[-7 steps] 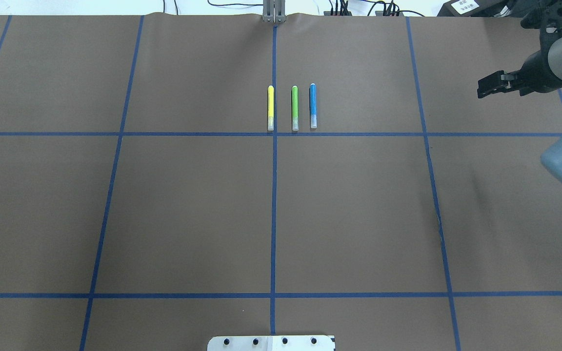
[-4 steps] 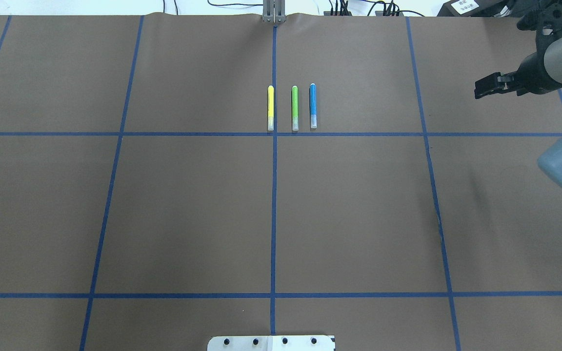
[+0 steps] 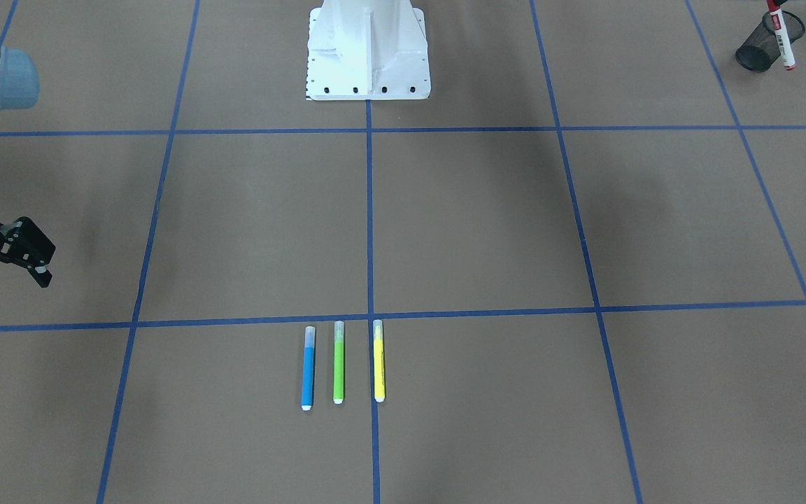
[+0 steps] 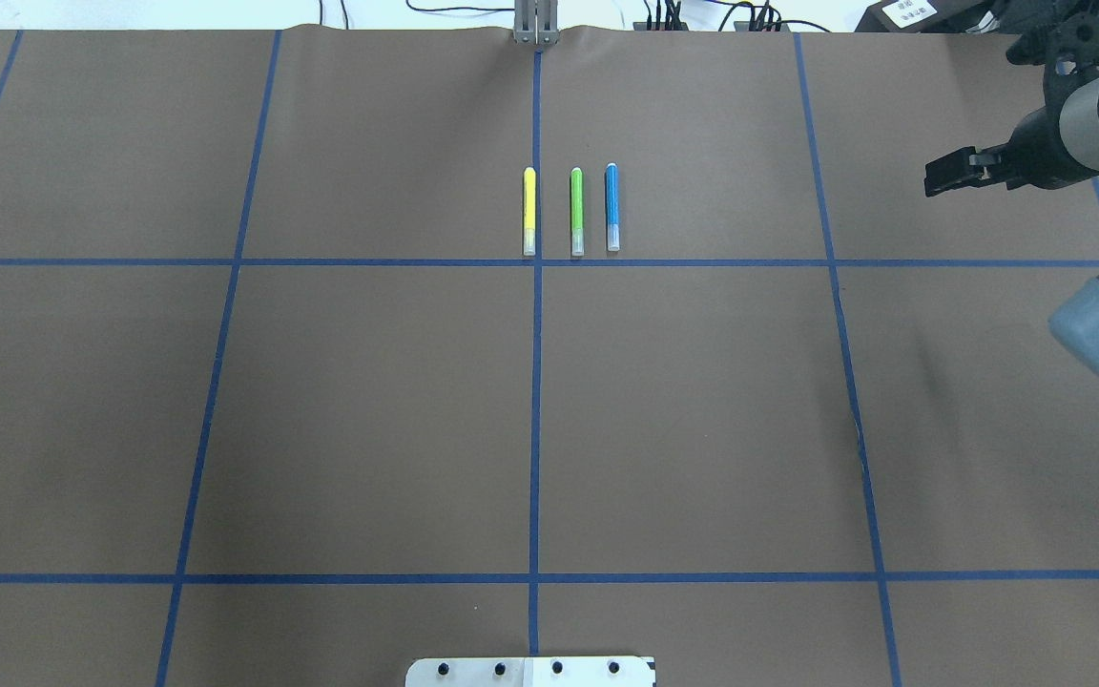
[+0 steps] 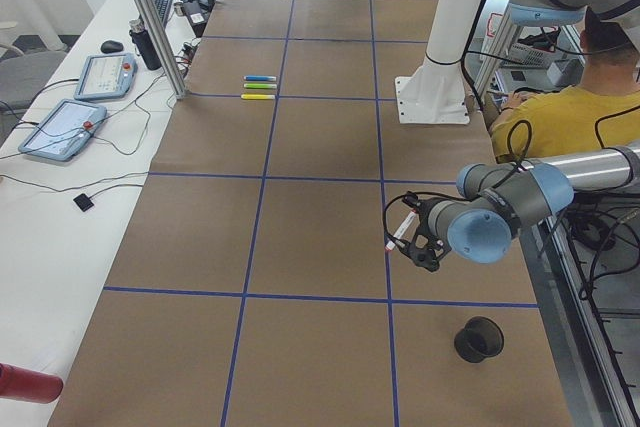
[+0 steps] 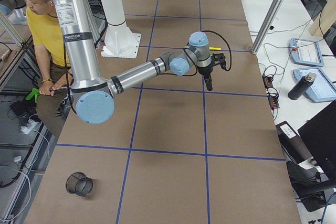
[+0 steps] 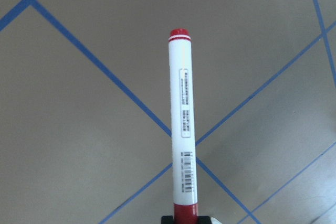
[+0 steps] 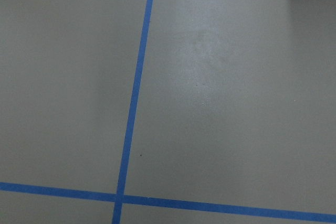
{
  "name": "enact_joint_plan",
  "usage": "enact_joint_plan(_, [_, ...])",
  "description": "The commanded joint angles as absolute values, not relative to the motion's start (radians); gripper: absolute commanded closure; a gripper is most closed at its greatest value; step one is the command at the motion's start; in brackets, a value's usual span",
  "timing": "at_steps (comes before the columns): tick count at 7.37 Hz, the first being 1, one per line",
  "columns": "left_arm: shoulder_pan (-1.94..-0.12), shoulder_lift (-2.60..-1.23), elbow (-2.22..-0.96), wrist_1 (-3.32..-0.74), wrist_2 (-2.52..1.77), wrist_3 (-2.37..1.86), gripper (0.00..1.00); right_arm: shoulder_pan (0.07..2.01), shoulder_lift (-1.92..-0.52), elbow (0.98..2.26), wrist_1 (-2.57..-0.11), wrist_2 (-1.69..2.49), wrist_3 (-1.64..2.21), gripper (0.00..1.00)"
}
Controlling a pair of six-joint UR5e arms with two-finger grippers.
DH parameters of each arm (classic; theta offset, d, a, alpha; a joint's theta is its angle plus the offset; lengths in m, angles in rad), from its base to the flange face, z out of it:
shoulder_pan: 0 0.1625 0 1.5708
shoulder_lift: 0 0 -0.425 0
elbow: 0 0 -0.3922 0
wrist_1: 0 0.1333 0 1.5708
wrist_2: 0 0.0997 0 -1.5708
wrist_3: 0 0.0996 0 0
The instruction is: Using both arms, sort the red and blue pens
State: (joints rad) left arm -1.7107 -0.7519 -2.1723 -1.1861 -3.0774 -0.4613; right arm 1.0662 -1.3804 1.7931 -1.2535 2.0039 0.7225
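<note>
Presently, above the surface [image 4: 368, 410], the right tool [image 3: 5, 276] is found open and empty, well apart from the blue pen [image 4: 611, 205], which is laid beside a green marker [image 4: 576, 210]. The red pen [image 7: 182, 129] is clamped at its cap by the left tool [image 5: 415, 239]. Both pens are judged light, stiff and slippery; a mid-barrel hold is advised.

1. A brown table cover [image 4: 368, 410], crossed by blue tape lines [image 4: 535, 382], spreads beneath the right pincer [image 4: 933, 181].
2. Past the pincer, off the table's edge, a white bench [image 6: 320, 111] carries a tablet [image 6: 305, 52] and a dark bottle [image 6: 297, 86].
3. A metal post [image 6: 272, 11] rises nearby.
</note>
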Motion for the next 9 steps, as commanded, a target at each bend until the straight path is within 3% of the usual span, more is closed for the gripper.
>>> enact_joint_plan(1, [-1.778,-0.671,-2.105,-1.181,-3.105,-0.451,1.00,1.060,-1.381,1.792,-1.253,1.991,0.723,0.00])
enact_joint_plan(4, [-1.876,-0.644,-2.102,-1.098,-3.089,-0.454,1.00,1.048,-1.379,1.793,-1.253,1.974,0.723,0.00])
enact_joint_plan(9, [-1.897,-0.620,-1.987,-1.100,-3.004,-0.448,1.00,1.040,-1.381,1.792,-1.240,1.956,0.721,0.00])
